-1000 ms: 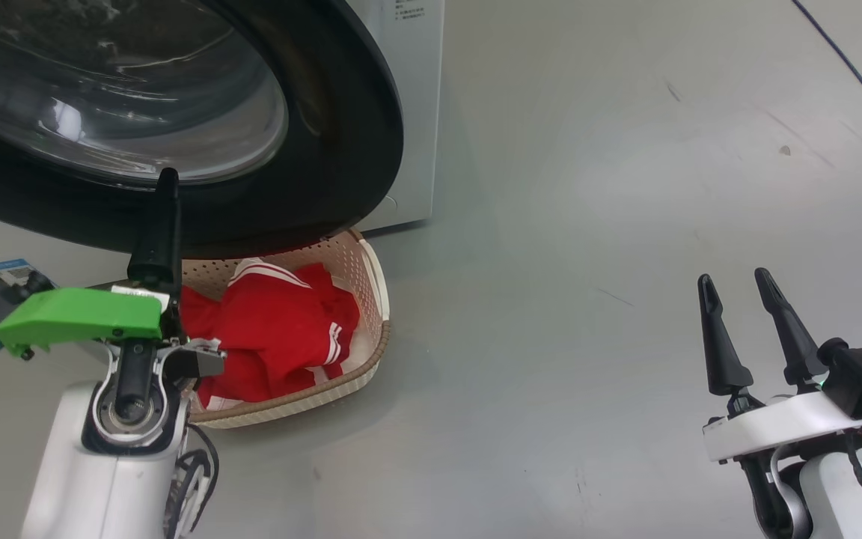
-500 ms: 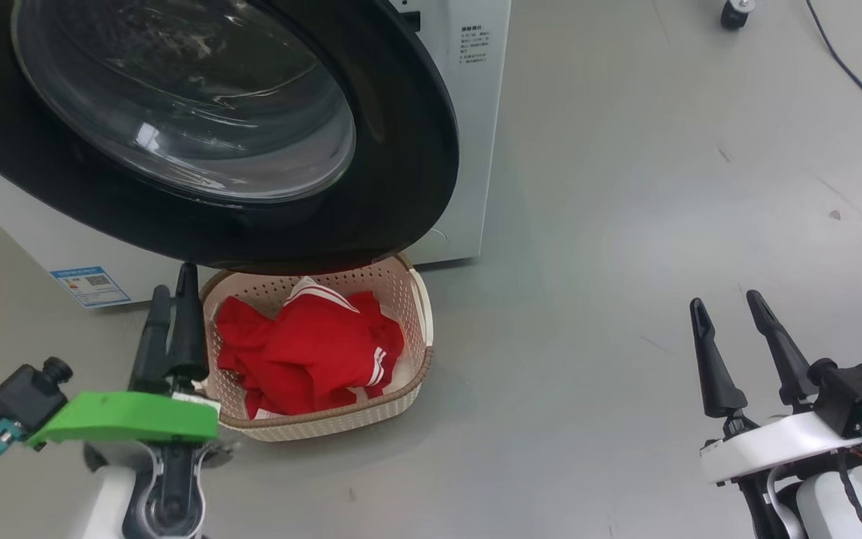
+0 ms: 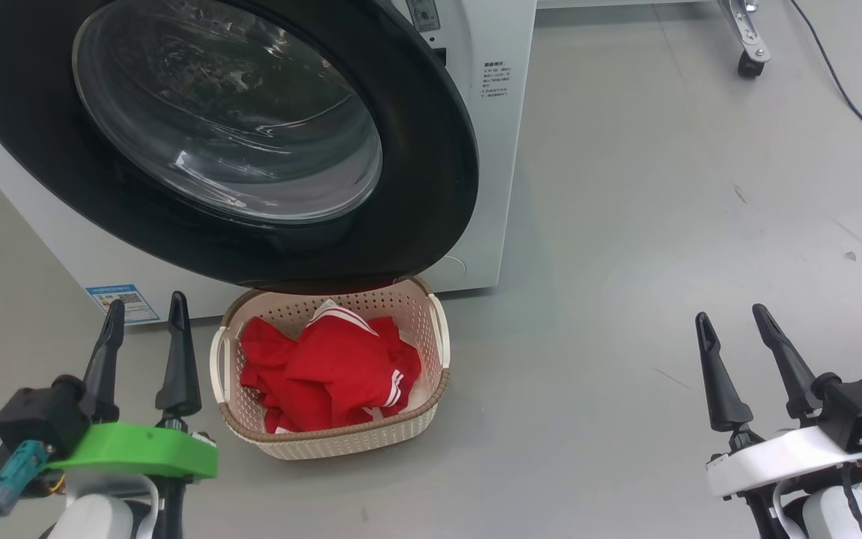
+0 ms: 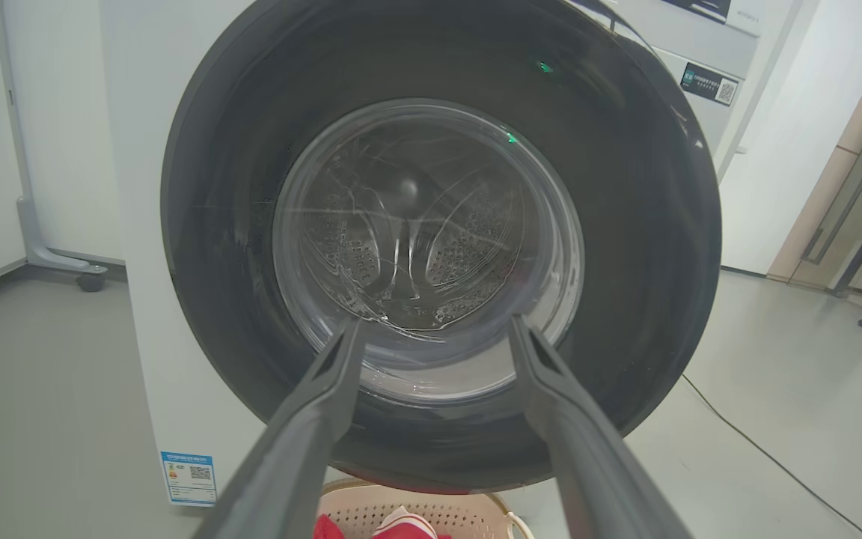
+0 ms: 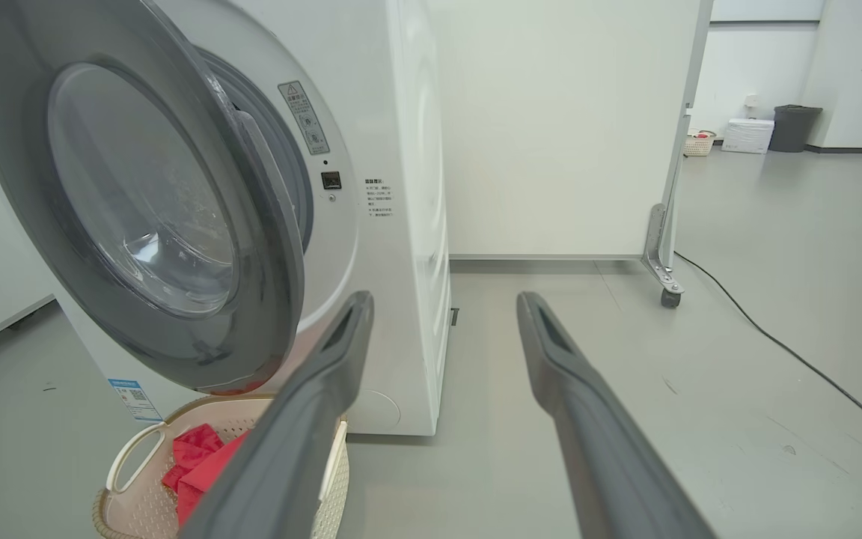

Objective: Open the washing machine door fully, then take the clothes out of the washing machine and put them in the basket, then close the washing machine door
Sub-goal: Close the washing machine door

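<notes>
The washing machine door point(image 3: 431, 150), black-rimmed with a glass bowl, stands ajar off the white washing machine point(image 3: 502, 165) and overhangs the basket's back edge. In the right wrist view the door point(image 5: 266, 247) hangs at an angle off the machine front point(image 5: 401, 224). Red clothes point(image 3: 326, 367) with white stripes lie in the cream basket point(image 3: 341, 442) on the floor below. My left gripper point(image 3: 145, 311) is open and empty, left of the basket; in its wrist view the left gripper point(image 4: 435, 329) faces the door glass point(image 4: 431, 247). My right gripper point(image 3: 732, 318) is open, empty, far right.
A blue sticker point(image 3: 120, 299) marks the machine's lower front. A white panel on a castered foot point(image 5: 663, 277) stands behind the machine on the right, and a black cable point(image 5: 775, 344) runs over the grey floor there. A dark bin point(image 5: 796, 127) sits far back.
The head camera has turned left and up. My left gripper has come away from the door's lower rim, and its fingers have spread apart. The right gripper holds its place.
</notes>
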Tool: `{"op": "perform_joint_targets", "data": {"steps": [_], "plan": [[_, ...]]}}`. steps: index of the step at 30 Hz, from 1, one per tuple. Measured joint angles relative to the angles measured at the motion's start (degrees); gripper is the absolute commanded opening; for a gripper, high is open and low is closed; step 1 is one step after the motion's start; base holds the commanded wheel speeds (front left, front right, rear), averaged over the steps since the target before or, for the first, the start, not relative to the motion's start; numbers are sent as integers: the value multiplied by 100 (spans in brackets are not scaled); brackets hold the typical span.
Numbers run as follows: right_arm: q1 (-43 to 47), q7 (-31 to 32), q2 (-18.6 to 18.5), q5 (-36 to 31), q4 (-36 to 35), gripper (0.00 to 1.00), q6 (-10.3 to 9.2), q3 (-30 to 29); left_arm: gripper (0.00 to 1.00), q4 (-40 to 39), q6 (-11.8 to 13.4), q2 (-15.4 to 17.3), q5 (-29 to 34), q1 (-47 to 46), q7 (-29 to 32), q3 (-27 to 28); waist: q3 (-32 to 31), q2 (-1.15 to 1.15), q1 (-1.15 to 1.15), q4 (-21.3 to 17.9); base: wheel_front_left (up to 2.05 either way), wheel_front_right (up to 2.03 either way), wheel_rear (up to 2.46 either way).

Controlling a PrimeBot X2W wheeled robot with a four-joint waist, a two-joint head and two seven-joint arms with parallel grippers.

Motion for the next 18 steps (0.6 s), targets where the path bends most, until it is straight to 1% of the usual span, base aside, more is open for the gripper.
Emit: {"op": "perform_joint_targets", "data": {"steps": [2,4,5,9,13,14,18], "plan": [[29,0,0,-2,-22,100,-44,-2,100,-19,225,25,287,127,1,-4,-16,0,0,6,0,0,0],[85,0,-1,-16,-29,100,-43,-4,100,-42,434,26,567,237,5,1,-31,0,0,9,0,0,0],[110,0,-2,-56,-27,100,-45,-4,100,-76,476,19,653,283,5,9,-39,0,0,11,0,0,0],[187,0,0,-101,-25,100,-48,-3,100,-91,495,-73,970,466,7,-25,-81,0,0,21,0,0,0],[309,0,8,-122,-20,100,-56,19,100,-65,498,-175,1147,711,7,-74,-142,0,0,43,0,0,0],[333,0,14,-127,-19,100,-104,19,100,-49,503,-198,1212,754,7,-83,-154,0,0,51,0,0,0],[352,0,33,-152,-14,100,-142,37,100,-21,522,-333,1336,878,7,-90,-211,0,0,83,0,0,0]]}}
